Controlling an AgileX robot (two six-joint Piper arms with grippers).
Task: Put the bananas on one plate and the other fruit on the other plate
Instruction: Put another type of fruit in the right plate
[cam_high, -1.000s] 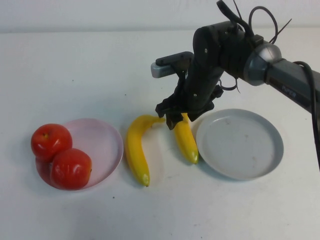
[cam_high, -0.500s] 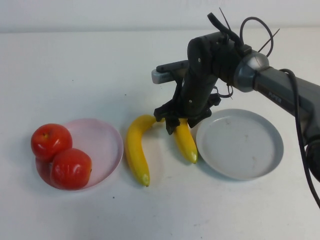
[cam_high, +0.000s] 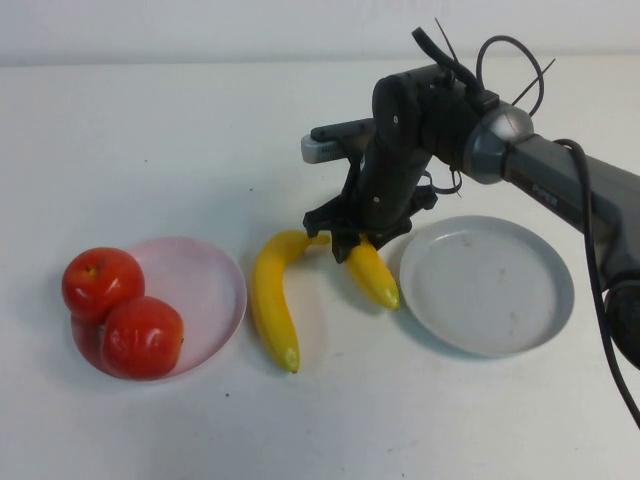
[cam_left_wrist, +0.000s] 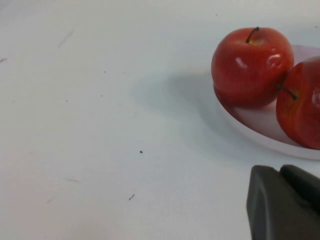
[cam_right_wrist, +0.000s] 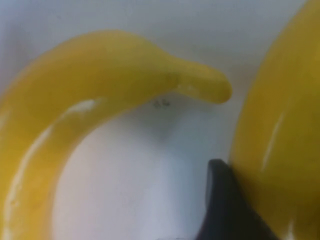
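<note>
Two yellow bananas lie between the plates. My right gripper (cam_high: 356, 240) is shut on the middle of the right banana (cam_high: 373, 276), which tilts down toward the grey-blue plate (cam_high: 487, 285). In the right wrist view one dark finger (cam_right_wrist: 225, 205) presses against this banana (cam_right_wrist: 280, 125). The left banana (cam_high: 268, 300) lies free on the table and also shows in the right wrist view (cam_right_wrist: 90, 75). Two red apples (cam_high: 102, 283) (cam_high: 140, 337) sit on the left part of the pale pink plate (cam_high: 205, 290). My left gripper (cam_left_wrist: 287, 200) is shut and empty beside that plate (cam_left_wrist: 260, 125).
The grey-blue plate holds nothing. The right arm reaches in from the right, above the table's far half. The table is white, with open surface in front of the plates and behind the pink plate.
My right gripper has closed on the right banana and shifted slightly; the banana's near tip has swung up and toward the grey-blue plate. The left banana and the apples have not moved.
</note>
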